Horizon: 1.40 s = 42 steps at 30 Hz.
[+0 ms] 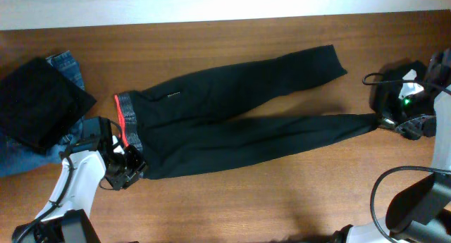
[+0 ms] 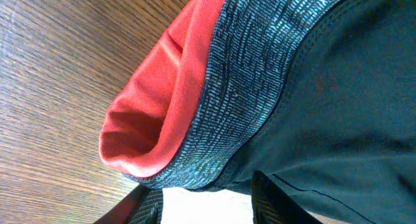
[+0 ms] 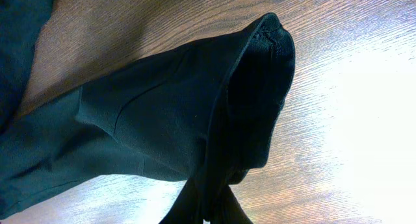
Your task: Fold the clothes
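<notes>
Trousers [image 1: 232, 127]: spread across our table [image 1: 232, 208].
Handling: soft, light and limp; we hold the hem [image 3: 260, 87].
Right gripper [image 1: 385, 121]: pinching hem.
Left gripper [image 1: 130, 165]: at waistband, part open.

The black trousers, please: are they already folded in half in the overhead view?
No, the black trousers are stretched out full length over the table, their two legs spread apart.
</notes>
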Each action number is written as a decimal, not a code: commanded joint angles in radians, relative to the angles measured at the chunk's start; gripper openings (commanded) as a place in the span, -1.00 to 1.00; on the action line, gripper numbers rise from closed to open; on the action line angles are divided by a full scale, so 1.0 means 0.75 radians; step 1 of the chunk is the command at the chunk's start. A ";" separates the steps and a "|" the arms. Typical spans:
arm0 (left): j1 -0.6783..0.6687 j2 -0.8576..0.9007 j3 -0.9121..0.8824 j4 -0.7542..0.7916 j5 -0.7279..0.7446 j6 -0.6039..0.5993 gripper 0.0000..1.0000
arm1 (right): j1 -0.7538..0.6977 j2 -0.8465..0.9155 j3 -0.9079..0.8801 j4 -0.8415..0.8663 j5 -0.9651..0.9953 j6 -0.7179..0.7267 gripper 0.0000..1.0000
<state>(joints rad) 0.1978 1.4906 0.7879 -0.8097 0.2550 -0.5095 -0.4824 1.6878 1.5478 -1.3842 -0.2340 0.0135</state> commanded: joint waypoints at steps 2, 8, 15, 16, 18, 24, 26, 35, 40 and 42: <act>0.002 0.001 -0.011 -0.004 0.011 0.002 -0.13 | 0.009 0.005 0.028 -0.001 0.012 -0.013 -0.91; 0.002 0.001 -0.016 -0.101 0.011 0.001 0.23 | 0.009 0.005 0.028 -0.005 0.012 -0.018 -0.91; 0.002 0.001 -0.123 0.053 0.011 -0.152 0.24 | 0.009 0.005 0.028 -0.006 0.012 -0.022 -0.91; 0.002 0.001 -0.139 0.094 0.011 -0.161 0.25 | 0.009 0.005 0.028 -0.006 0.012 -0.022 -0.91; 0.002 0.001 -0.160 0.160 0.016 -0.176 0.23 | 0.009 0.005 0.028 -0.006 0.012 -0.022 -0.91; 0.002 0.001 -0.162 0.168 0.016 -0.179 -0.33 | 0.009 0.005 0.028 -0.006 0.012 -0.022 -0.91; 0.002 0.001 -0.162 0.139 0.016 -0.179 -0.90 | 0.009 0.005 0.028 -0.006 0.012 -0.023 -0.90; 0.002 -0.061 -0.154 -0.016 0.015 -0.129 -0.99 | 0.009 0.005 0.028 -0.007 0.013 -0.023 -0.90; 0.002 -0.204 -0.118 -0.036 -0.002 -0.050 -0.99 | 0.009 0.005 0.028 -0.026 0.013 -0.023 -0.90; 0.002 -0.281 -0.100 -0.054 -0.059 -0.051 -0.99 | 0.009 0.005 0.028 -0.029 0.012 -0.022 -0.91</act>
<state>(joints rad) 0.1978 1.3697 0.6800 -0.8383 0.2565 -0.5896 -0.4824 1.6878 1.5478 -1.4040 -0.2337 -0.0002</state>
